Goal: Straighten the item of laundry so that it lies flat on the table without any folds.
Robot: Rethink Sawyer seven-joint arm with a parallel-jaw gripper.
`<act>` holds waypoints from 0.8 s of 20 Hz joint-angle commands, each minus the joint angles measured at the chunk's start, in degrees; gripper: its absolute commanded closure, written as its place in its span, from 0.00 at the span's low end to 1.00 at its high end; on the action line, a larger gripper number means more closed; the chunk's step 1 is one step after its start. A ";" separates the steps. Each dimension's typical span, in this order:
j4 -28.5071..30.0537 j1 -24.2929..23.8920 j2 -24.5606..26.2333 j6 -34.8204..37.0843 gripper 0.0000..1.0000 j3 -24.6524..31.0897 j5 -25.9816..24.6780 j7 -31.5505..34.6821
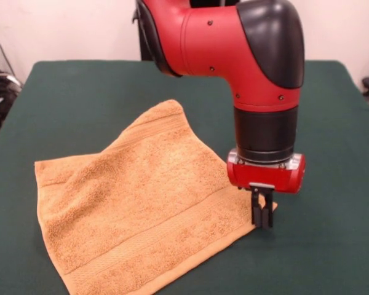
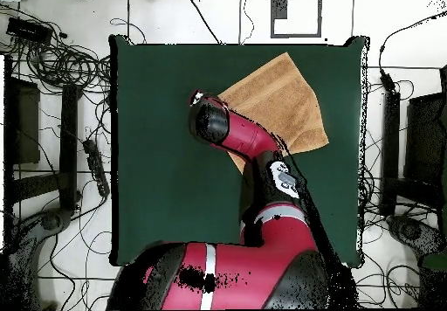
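Observation:
The item of laundry (image 1: 147,196), an orange-tan terry towel, lies spread on the green table (image 1: 80,86) at the front left, with a woven band along its near edge. Its far-left edge looks slightly rumpled and raised. My gripper (image 1: 262,215) stands upright at the towel's right corner, its fingers close together with a bit of orange cloth showing between them. In the overhead view the towel (image 2: 284,102) shows near the table's (image 2: 157,150) top edge, partly covered by my arm, which hides the gripper.
Bare green cloth stretches to the right of the gripper and behind the towel. The towel's near corner reaches the table's front edge. Cables and dark equipment (image 2: 61,107) lie on the floor around the table.

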 commanded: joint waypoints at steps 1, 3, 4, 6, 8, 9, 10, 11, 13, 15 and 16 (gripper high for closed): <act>0.11 2.08 0.70 2.81 1.00 3.68 -1.18 7.25; 0.09 1.96 0.69 3.18 1.00 3.82 -1.19 7.05; 0.06 1.96 0.69 3.33 1.00 3.79 -1.17 7.02; 0.04 2.15 0.66 3.54 1.00 3.42 -1.06 7.15; -0.17 2.14 0.58 3.85 1.00 3.38 -1.14 6.90; -0.01 2.02 0.43 3.84 1.00 3.57 -1.10 6.95; 0.27 1.88 0.31 3.98 1.00 3.80 -0.89 7.17; 0.30 1.95 0.26 4.12 1.00 3.67 -0.84 7.25; 0.47 2.99 -0.04 4.17 1.00 2.07 -0.68 7.93; 0.45 4.19 -0.35 4.92 0.00 -0.05 -0.50 8.55; 0.05 4.76 -0.34 5.68 0.00 -1.10 -0.51 8.54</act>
